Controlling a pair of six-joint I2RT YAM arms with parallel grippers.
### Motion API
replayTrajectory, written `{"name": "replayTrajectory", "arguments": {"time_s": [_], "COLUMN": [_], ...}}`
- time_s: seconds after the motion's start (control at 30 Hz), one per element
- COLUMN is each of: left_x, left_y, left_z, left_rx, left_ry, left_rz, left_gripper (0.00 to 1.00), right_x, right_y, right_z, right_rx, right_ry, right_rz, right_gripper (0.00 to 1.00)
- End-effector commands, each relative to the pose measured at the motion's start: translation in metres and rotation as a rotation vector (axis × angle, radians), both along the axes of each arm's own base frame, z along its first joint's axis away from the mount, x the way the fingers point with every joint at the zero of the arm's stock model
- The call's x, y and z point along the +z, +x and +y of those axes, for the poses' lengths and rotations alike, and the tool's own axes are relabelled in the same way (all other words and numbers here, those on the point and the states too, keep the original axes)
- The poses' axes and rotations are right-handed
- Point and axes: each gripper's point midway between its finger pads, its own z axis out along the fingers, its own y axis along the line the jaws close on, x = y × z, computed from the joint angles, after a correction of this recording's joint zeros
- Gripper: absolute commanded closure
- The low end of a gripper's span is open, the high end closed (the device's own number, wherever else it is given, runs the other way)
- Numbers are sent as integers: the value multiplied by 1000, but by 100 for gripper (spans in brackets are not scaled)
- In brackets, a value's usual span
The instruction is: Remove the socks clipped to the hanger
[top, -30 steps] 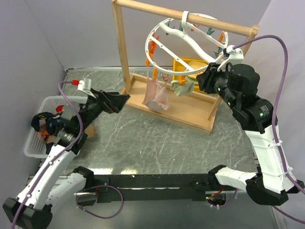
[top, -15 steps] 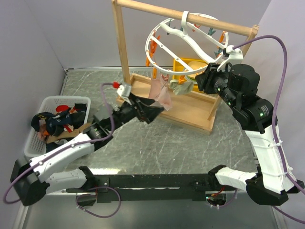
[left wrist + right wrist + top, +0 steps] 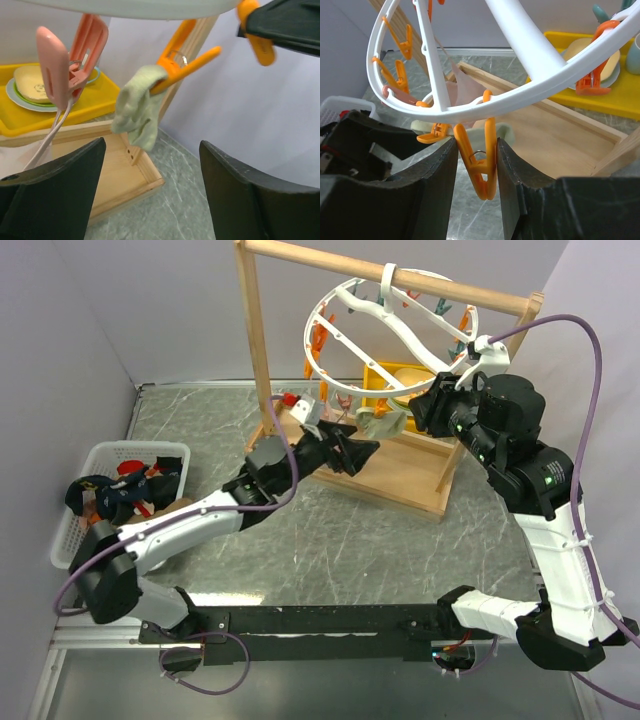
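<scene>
Above marble tabletop (image 3: 330,540), left jaws gape wide; right jaws pinch orange clip (image 3: 479,165).

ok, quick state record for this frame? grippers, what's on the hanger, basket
left gripper: open, facing the pale green sock, nothing held
right gripper: shut on orange clip under the hanger ring
on hanger: pale green sock, pink sock, both clipped
basket: far left, holds mixed socks
</scene>
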Motion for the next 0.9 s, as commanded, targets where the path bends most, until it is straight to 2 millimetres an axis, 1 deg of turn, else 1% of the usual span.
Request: {"name": "replayTrajectory", "arguments": {"time_s": [0.0,0.03,0.1,0.13,0.17,0.2,0.23,0.27,0.3,0.33,0.37,0.4,0.43,0.47,0.5,0.53,0.57,0.6,0.63,0.67,0.77,0.83,0.87], "left_x": [30,27,30,41,36,39,41,41,42,45,41,42,46,45,40,46,46,43,45,41,40,40,39], "left_y": [14,21,21,21,20,18,17,15,14,11,9,8,3,0,-2,-8,-11,-14,-20,-23,-33,-39,-41], "left_z": [-13,-15,-19,-18,-18,-17,-15,-13,-11,-8,-6,-4,-1,0,-2,1,2,2,4,5,8,8,7], "left_rx": [40,65,54,49,45,43,43,44,44,43,42,45,33,28,20,5,-2,-13,-26,-31,-46,-67,-80], "left_ry": [-43,-50,-81,-130,-140,-165,-179,-191,-195,-201,-194,-190,-189,-181,-151,-152,-144,-137,-134,-130,-132,-131,-125], "left_rz": [-54,-45,-50,-87,-92,-104,-116,-128,-131,-138,-137,-142,-151,-151,-138,-142,-136,-119,-109,-95,-63,-51,-45], "left_gripper": [22,26,32,45,53,60,84,99,99,99,99,99,99,99,99,99,99,99,99,99,99,99,99], "right_x": [1,0,-2,-3,-3,-5,-6,-7,-7,-8,-6,-3,-6,-4,-3,-6,-3,-2,-6,-3,-6,-2,-4], "right_y": [-14,-14,-13,-13,-12,-12,-12,-13,-13,-13,-16,-17,-17,-22,-24,-23,-30,-31,-32,-37,-39,-43,-42], "right_z": [-9,-8,-7,-6,-6,-5,-5,-4,-4,-2,-3,-1,1,0,1,3,4,3,9,9,15,26,33], "right_rx": [-10,-6,-3,-2,-2,1,3,8,11,21,28,42,57,65,77,86,115,118,155,167,193,256,289], "right_ry": [11,12,15,13,16,15,15,15,15,12,15,18,14,20,21,17,24,22,16,24,48,67,72], "right_rz": [12,12,13,14,12,15,17,18,14,15,2,-18,-19,-34,-47,-61,-83,-102,-114,-134,-124,-122,-115], "right_gripper": [57,57,57,57,57,57,57,57,57,55,53,50,45,39,34,28,27,26,25,24,24,24,24]}}
